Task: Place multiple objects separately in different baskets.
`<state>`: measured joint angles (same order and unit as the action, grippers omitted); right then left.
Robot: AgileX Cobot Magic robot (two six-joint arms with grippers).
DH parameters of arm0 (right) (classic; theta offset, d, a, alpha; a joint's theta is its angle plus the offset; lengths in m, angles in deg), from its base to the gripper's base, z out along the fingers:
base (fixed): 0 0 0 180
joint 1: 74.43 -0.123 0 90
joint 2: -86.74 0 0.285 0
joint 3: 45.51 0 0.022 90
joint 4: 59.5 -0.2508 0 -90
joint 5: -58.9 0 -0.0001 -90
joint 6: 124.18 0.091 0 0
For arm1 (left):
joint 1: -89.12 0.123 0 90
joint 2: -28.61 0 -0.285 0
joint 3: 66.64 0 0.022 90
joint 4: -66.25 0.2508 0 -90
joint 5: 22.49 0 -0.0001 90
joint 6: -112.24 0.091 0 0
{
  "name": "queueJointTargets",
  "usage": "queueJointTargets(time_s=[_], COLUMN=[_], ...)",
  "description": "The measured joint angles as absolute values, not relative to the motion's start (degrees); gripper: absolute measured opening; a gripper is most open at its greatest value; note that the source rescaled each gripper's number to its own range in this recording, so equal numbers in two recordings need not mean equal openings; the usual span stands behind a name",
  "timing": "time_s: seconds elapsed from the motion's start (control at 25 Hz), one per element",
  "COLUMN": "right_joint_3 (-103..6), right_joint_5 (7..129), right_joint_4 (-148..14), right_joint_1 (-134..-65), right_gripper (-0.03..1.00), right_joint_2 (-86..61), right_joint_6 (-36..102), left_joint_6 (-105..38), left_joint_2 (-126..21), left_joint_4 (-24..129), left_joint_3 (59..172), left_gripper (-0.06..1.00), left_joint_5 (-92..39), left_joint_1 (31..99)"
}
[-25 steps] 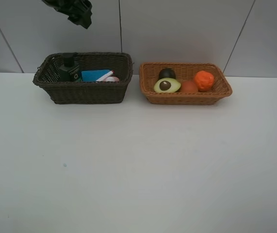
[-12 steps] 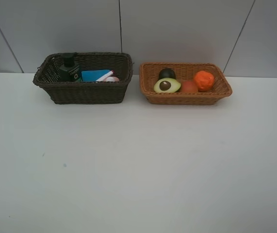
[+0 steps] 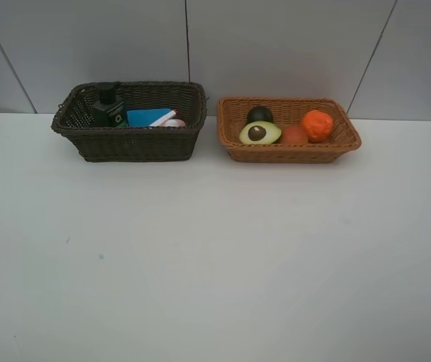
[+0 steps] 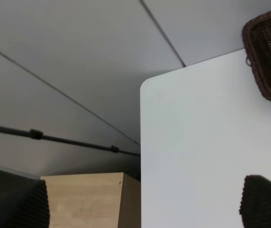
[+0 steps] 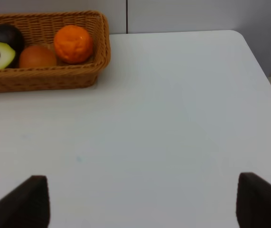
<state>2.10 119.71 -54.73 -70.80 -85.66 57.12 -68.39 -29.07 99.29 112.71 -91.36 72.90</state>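
- Two wicker baskets sit side by side near the far edge of the white table (image 3: 215, 264), close but not touching.
- dark brown basket (image 3: 136, 143): on the left in the high view, the deeper one. Holds the dark green pump bottle (image 3: 109, 109) upright at its left end, a blue flat item (image 3: 146, 117) next to it, the white red-tipped marker (image 3: 166, 117) lying slanted on that, and a bit of pink, the small pink bottle (image 3: 176, 122), just beside the marker. Black eraser block not visible, can't tell where it is.
- light orange-tan basket (image 3: 290, 153): on the right, shallower. Holds the halved avocado (image 3: 260, 133) cut face up with pit showing, dark mangosteen (image 3: 260, 114) behind and touching it, red-orange peach (image 3: 294, 135) in the middle, orange (image 3: 317, 125) at the right end touching the peach.
- Rest of the table in front of both baskets is bare; neither arm shows in the high view.
- right gripper (image 5: 142, 202): two dark fingertips (image 5: 28, 199) at the frame's edge, spread wide, nothing between them, above bare table with the tan basket well apart from it.
- left gripper (image 4: 144, 202): fingertips (image 4: 263, 199) set far apart, nothing held, over the table's corner; only a corner of the dark brown basket shows in that view, plus a wooden cabinet (image 4: 90, 199) off the table edge.
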Motion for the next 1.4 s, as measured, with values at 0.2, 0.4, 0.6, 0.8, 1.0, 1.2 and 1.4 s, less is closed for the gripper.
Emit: queueJointTargets(time_s=[0.2, 0.4, 0.6, 0.8, 1.0, 1.2, 1.4], right_joint_3=[2.1, 2.1, 2.1, 2.1, 2.1, 2.1, 2.1], right_joint_5=[119.71, 119.71, 119.71, 119.71, 119.71, 119.71, 119.71], right_joint_4=[-54.73, -54.73, -54.73, -54.73, -54.73, -54.73, -54.73], right_joint_1=[-70.8, -70.8, -70.8, -70.8, -70.8, -70.8, -70.8], right_gripper=[0.94, 0.94, 0.94, 0.94, 0.94, 0.94, 0.94], right_joint_2=[-85.66, -85.66, -85.66, -85.66, -85.66, -85.66, -85.66], right_joint_6=[57.12, 57.12, 57.12, 57.12, 57.12, 57.12, 57.12], left_joint_6=[-68.58, -66.39, -65.9, -65.83, -65.73, -65.73, -66.84], left_joint_2=[-17.74, -6.34, 4.74, 13.94, 20.88, 20.96, 20.96], left_joint_4=[93.17, 80.11, 71.05, 67.65, 65.93, 64.57, 66.25], left_joint_3=[104.04, 93.53, 83.06, 73.24, 67.15, 65.4, 65.21], left_gripper=[1.0, 1.0, 1.0, 1.0, 1.0, 1.0, 1.0], left_joint_5=[-91.36, -91.21, -86.66, -83.01, -81.49, -82.45, -82.72], left_joint_1=[83.61, 95.17, 98.23, 98.43, 98.43, 96.24, 90.37])
